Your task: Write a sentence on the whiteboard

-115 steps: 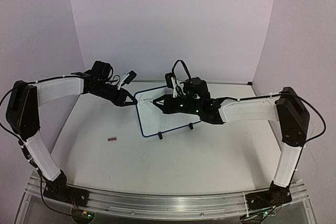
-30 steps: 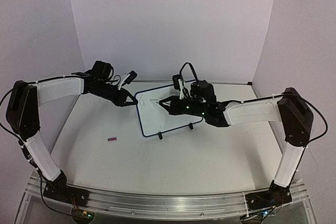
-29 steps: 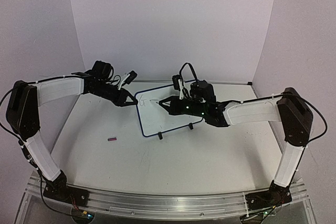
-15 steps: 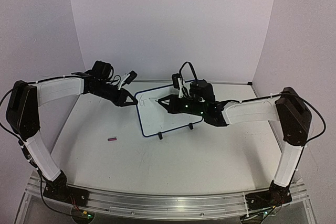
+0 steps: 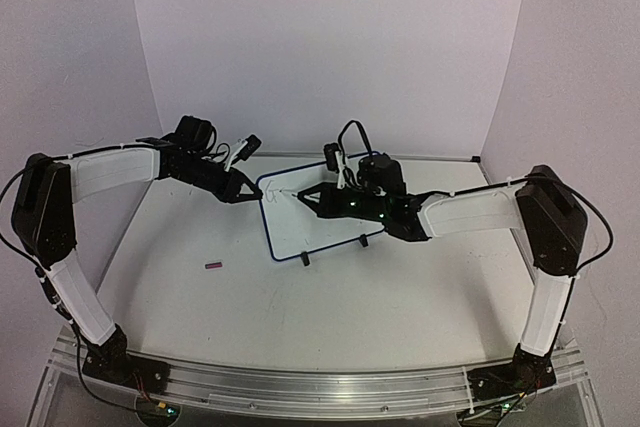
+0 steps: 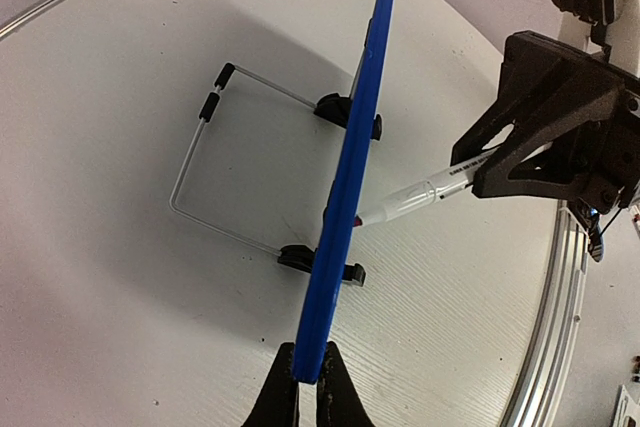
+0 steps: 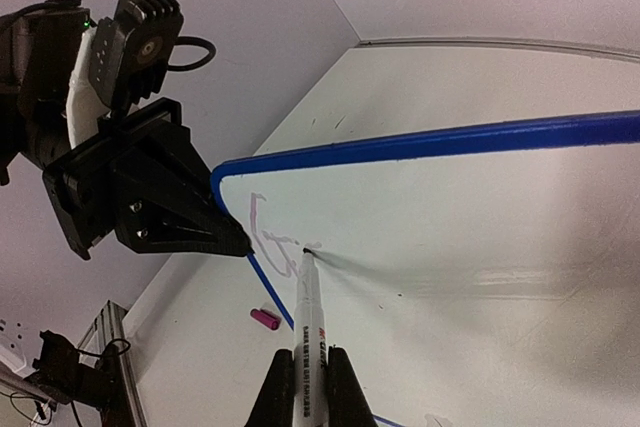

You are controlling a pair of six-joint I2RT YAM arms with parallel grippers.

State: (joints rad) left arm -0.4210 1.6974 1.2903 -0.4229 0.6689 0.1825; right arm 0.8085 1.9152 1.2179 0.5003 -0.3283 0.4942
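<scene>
The small rectangular whiteboard, white with a thin dark-blue rounded frame, stands at centre rear of the worktop on two black feet, leaning back against a wire prop. The sentence is only a faint reddish "G"-like mark near the upper left corner.

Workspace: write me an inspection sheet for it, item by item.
Surface: white table.
Job's things: whiteboard standing on its wire stand; sentence barely begun, one mark near a corner; marker tip on the board.
Clutter: small pink object on the table, left of the board.
Grippers: left pincer shut on the whiteboard's edge; right pincer shut on the marker.
Cables: black cable looped over the right wrist.
Surroundings: pale walls; metal rail at the near edge.
</scene>
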